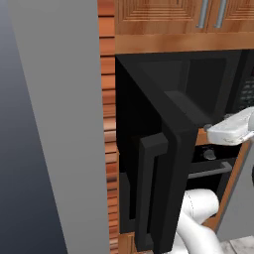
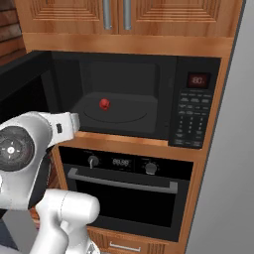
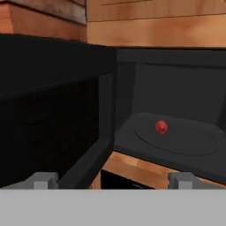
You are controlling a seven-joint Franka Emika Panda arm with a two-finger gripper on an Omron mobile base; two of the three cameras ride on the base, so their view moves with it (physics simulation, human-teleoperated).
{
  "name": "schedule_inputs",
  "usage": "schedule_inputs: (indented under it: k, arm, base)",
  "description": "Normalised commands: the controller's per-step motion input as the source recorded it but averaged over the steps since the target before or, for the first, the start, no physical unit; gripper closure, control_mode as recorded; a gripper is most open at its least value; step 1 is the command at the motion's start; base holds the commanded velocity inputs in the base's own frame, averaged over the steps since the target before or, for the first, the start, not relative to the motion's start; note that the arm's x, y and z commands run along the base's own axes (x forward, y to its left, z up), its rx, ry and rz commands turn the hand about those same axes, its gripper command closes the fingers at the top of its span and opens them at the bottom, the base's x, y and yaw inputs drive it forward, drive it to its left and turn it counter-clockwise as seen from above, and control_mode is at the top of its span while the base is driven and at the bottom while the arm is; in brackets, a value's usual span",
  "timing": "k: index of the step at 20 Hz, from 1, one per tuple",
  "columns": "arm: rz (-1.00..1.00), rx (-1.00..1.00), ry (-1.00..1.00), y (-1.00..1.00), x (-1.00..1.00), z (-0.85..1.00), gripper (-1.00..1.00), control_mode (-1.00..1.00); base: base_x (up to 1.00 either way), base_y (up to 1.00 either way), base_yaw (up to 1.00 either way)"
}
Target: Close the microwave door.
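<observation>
Glossy black, the microwave door [image 1: 163,149] stands swung wide, its long bar handle [image 1: 148,193] upright. We see our tool [image 3: 113,180] spread and holding nothing, the door's inner face to its left, so the push must go rightward toward the microwave [image 2: 149,99]. The right base view alone shows the keypad [image 2: 193,116]; the hand view shows a red ball [image 3: 161,127] inside.

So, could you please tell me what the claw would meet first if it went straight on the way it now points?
Probably the microwave door's inner edge: the claw looks along that edge into the microwave cavity. If it clears, the turntable with the small red object comes next; depth is unclear.
</observation>
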Motion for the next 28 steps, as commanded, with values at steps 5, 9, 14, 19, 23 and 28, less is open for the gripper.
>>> schedule_inputs:
  k: [5, 9, 14, 19, 23, 28]
  arm:
    - [0.43, 0.02, -0.28, 0.28, -0.92, 0.26, -1.00, -1.00]
    - [0.34, 0.02, -0.35, 0.64, -0.91, 0.05, -1.00, -1.00]
    - [0.16, 0.00, -0.25, 0.68, -1.00, 0.01, -1.00, -1.00]
    - [0.10, 0.00, -0.15, 0.37, -1.00, 0.00, -1.00, -1.00]
    - [-0.04, -0.02, -0.02, 0.54, -0.41, -0.27, -1.00, -1.00]
    - [-0.30, -0.07, -0.08, 0.73, -0.08, -0.41, -1.00, -1.00]
  base:
    - [0.00, 0.00, 0.00]
    - [0.00, 0.00, 0.00]
    - [0.00, 0.00, 0.00]
    - [0.00, 0.00, 0.00]
    - [0.00, 0.00, 0.00]
    - [0.00, 0.00, 0.00]
